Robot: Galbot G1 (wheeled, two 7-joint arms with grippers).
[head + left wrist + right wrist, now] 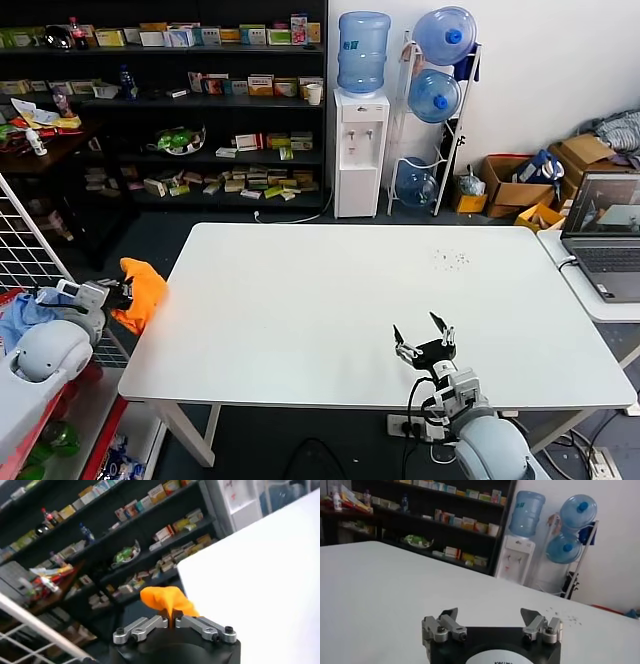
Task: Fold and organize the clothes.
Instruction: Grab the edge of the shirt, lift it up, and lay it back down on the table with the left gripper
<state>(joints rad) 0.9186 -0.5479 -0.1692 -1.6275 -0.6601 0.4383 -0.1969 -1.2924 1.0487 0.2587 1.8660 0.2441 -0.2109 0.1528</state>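
A: Orange T-shirt (143, 290), one item. We found it bunched and hanging just off the left edge of the white table (330, 310), pinched in the left gripper (128, 290). None of it lay on the tabletop.

B: Left gripper, confirmed. In the left wrist view its two fingers (145, 627) met on a peak of the orange cloth (167, 601), closed tight around it. We held the shirt above the floor beside the table's corner, with the dark shelving (170, 100) behind.

A: Print on the fabric?

B: We could not make any out; the cloth was too crumpled there, possibly turned inward.

A: Right gripper (424, 342), one item. We logged it low over the near right part of the table, jaws spread wide, nothing between them.

B: Agreed. The right wrist view showed both fingertips (449, 615) well apart over bare white surface.

A: Other entries: light blue cloth (22, 312) beside the wire rack (25, 250) at far left, near the left arm. Laptop (604, 235) on the adjoining table at right. Water dispenser (361, 120) against the back wall, spare bottles racked beside it.

B: Faint dark specks (450, 260) on the table's far right part, entered as seen.
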